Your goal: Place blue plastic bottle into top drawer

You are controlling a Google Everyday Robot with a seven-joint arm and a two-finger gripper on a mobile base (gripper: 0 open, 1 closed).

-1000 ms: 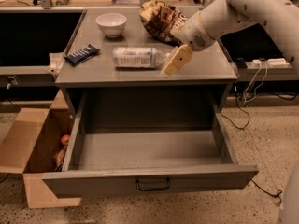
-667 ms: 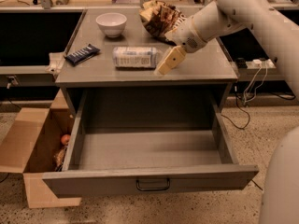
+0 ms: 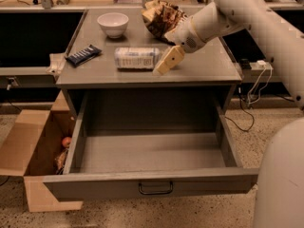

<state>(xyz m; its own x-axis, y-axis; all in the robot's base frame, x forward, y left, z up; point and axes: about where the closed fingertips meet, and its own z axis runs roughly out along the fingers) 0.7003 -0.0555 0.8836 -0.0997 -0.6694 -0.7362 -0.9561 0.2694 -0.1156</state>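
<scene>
The blue plastic bottle (image 3: 137,58) lies on its side on the grey cabinet top (image 3: 209,65), near the front edge. My gripper (image 3: 165,63) hangs from the white arm that comes in from the upper right. It sits just right of the bottle's right end, right by it and low over the top. The top drawer (image 3: 152,184) is pulled wide open below, with a black wire handle (image 3: 155,188) on its front panel. Nothing lies inside it.
A white bowl (image 3: 113,24) and a brown crumpled bag (image 3: 161,18) stand at the back of the top. A dark blue snack bar (image 3: 83,55) lies at the left. An open cardboard box (image 3: 28,146) sits on the floor at the left. Cables (image 3: 251,94) hang at the right.
My gripper has moved left and slightly down, toward the bottle's right end. The bottle and the drawer have not moved.
</scene>
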